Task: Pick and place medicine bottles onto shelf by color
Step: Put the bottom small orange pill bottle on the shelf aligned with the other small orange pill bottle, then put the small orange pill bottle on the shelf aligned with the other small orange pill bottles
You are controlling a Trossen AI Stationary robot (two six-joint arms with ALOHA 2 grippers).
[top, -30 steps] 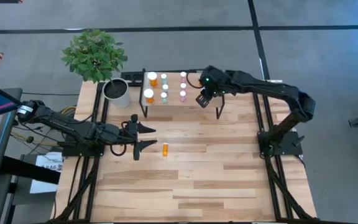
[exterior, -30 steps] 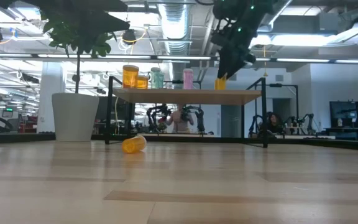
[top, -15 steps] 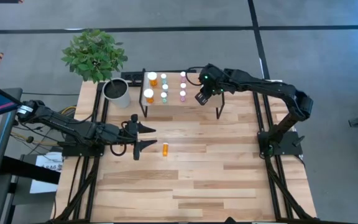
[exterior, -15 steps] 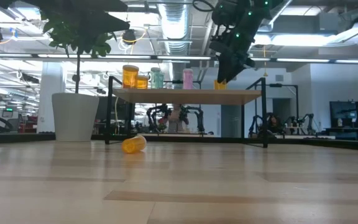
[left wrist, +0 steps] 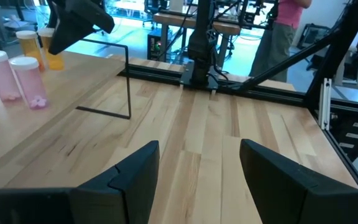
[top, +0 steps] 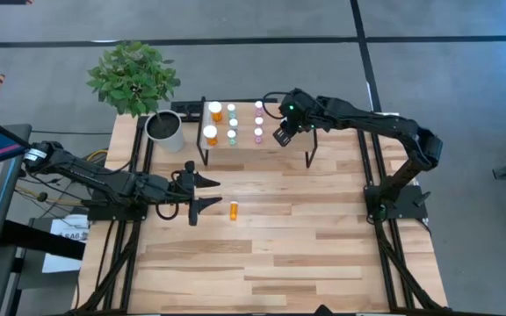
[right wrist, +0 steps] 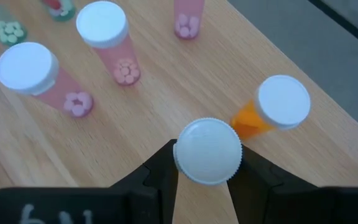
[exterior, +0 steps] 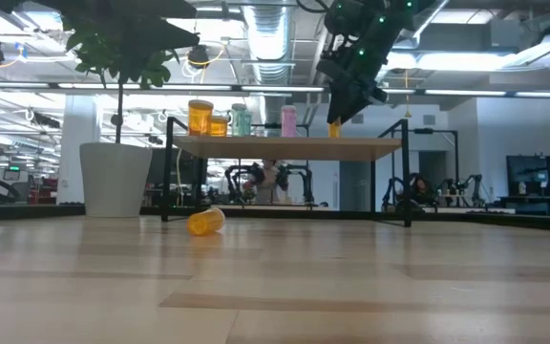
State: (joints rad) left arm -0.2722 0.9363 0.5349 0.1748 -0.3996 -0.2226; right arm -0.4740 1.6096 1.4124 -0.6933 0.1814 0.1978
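since the earlier frames we see the right gripper [top: 281, 134] slide a little toward the left of the high view, over the right part of the shelf [top: 310, 139], and in the low view it stands a touch higher. its fingers pinch a white-capped bottle [right wrist: 207, 151]; the cap hides the body in the right wrist view, and the low view shows only an orange sliver [exterior: 334, 128] under the dark fingers. beside it an orange bottle [right wrist: 276, 107] stands on the planks, and three pink bottles [right wrist: 104, 37] stand nearer the upper left of that frame. green ones are cut off at the edge there.

the left gripper [top: 202, 195] waits at centre left of the high view, fingers spread, holding nothing. a lone orange bottle [top: 233, 210] lies on its side on the table [top: 323, 246], just right of those fingers.

the other bottles stand in rows on the shelf, orange [top: 216, 111], green [top: 232, 123] and pink [top: 258, 121]. we can read no label on any of them.

a potted plant [top: 139, 83] sits at the upper left of the table. in the low view its white pot [exterior: 115, 179] stands left of the shelf's left leg.
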